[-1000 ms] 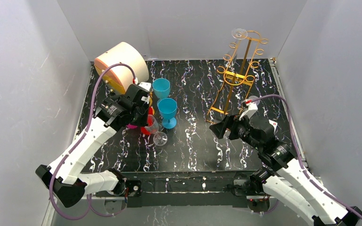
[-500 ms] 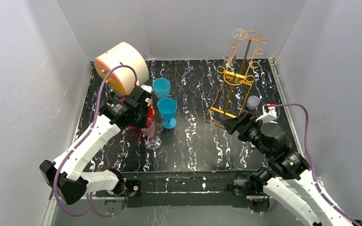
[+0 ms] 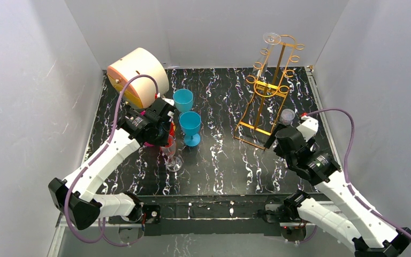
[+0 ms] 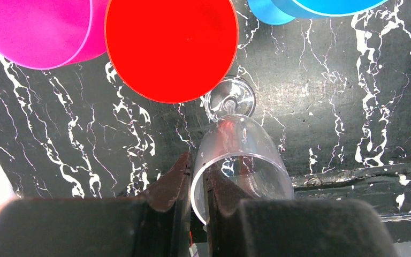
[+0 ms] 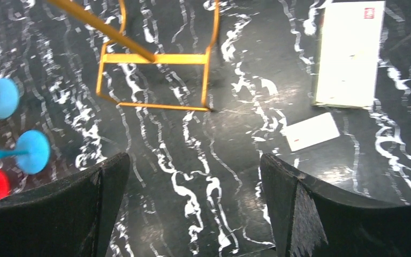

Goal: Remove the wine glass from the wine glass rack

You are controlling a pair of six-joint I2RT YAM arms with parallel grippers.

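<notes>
Change: right arm has pulled back from wine glass rack (image 3: 270, 88) base, swung toward right edge; left arm has shifted slightly nearer, carrying wine glass (image 4: 241, 155) down.

Meaning: glass already off rack; judged set-down stage. Foot beside red cup (image 4: 171, 48), contact with desk (image 3: 219, 160) unclear.

Pose: left arm stretched forward, left end effector (image 4: 198, 170) pinched on glass rim wall. Right arm folded, right end effector (image 5: 192, 160) spread wide, empty, aimed down at desk near rack base.

Clear disc visible atop rack, maybe second glass.
</notes>
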